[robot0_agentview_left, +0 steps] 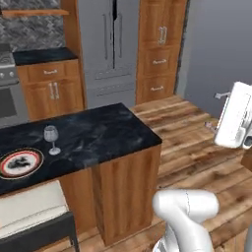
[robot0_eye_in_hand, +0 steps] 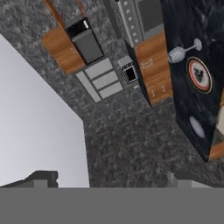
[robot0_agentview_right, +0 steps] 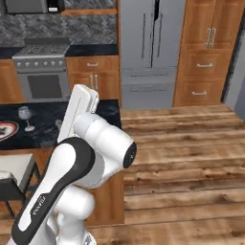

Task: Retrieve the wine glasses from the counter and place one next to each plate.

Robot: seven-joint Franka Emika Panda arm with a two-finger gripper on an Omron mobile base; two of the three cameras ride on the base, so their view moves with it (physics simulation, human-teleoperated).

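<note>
From my station, going left to right in the left base view, the red-rimmed plate (robot0_agentview_left: 20, 163) lay at the left end of the island's black tabletop (robot0_agentview_left: 106, 135), and one wine glass (robot0_agentview_left: 51, 139) stood upright just beside it on its right, apart from the rim. I judged that glass already set where the task wanted it, which left the paler plate (robot0_eye_in_hand: 196, 127) waiting for its own. The glass looked small and clear with a greyish cast: rounded bowl, thin stem, flat round foot. Further right, the arm was raised away over the wooden floor (robot0_agentview_left: 197, 147), well apart from the island. In the hand view my hand (robot0_eye_in_hand: 113, 178) had its fingers spread wide with nothing between them.
</note>
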